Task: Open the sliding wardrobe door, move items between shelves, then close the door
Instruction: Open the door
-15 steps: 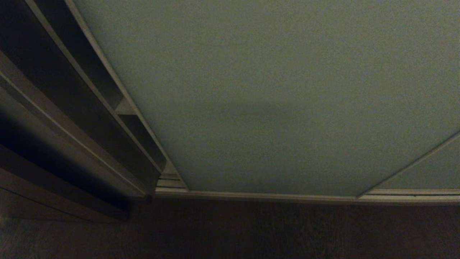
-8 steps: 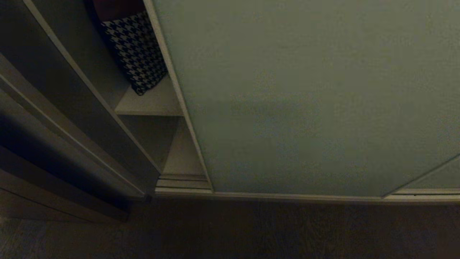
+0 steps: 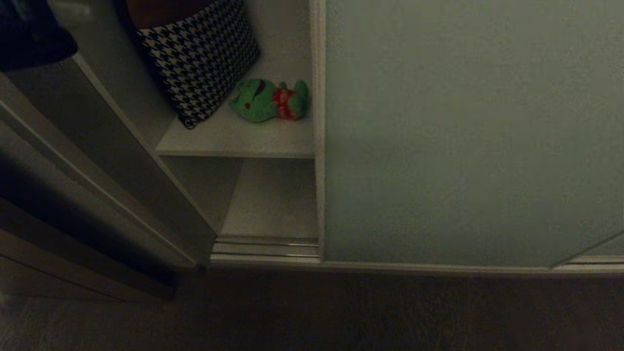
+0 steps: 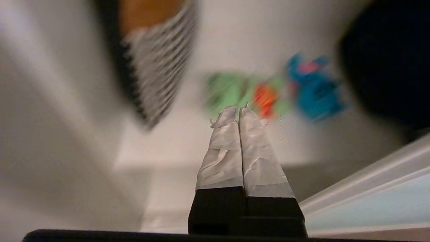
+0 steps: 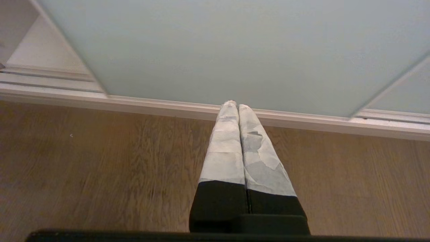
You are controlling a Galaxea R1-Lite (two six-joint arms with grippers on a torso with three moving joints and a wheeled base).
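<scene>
The sliding wardrobe door [image 3: 463,136], a pale grey-green panel, stands partly open with its metal edge beside the green plush toy [image 3: 268,100]. That toy lies on the upper white shelf [image 3: 234,141]; the lower shelf [image 3: 273,204] is bare where it shows. In the left wrist view my left gripper [image 4: 238,109] is shut and empty, held before the opening short of the green toy [image 4: 228,94] and blue toy [image 4: 315,94]. The head view hides the blue toy behind the door. My right gripper [image 5: 237,105] is shut and empty, held well above the floor in front of the door [image 5: 235,43].
A black-and-white houndstooth cushion [image 3: 200,58] leans at the left of the upper shelf. A black bag [image 4: 386,67] sits right of the blue toy. The pale grey wardrobe frame [image 3: 97,185] stands left of the opening. The door track [image 3: 265,248] meets the wooden floor [image 5: 100,168].
The door has slid well to the right, uncovering first the cushion, then the green toy and both shelves. The camera has not shifted.
</scene>
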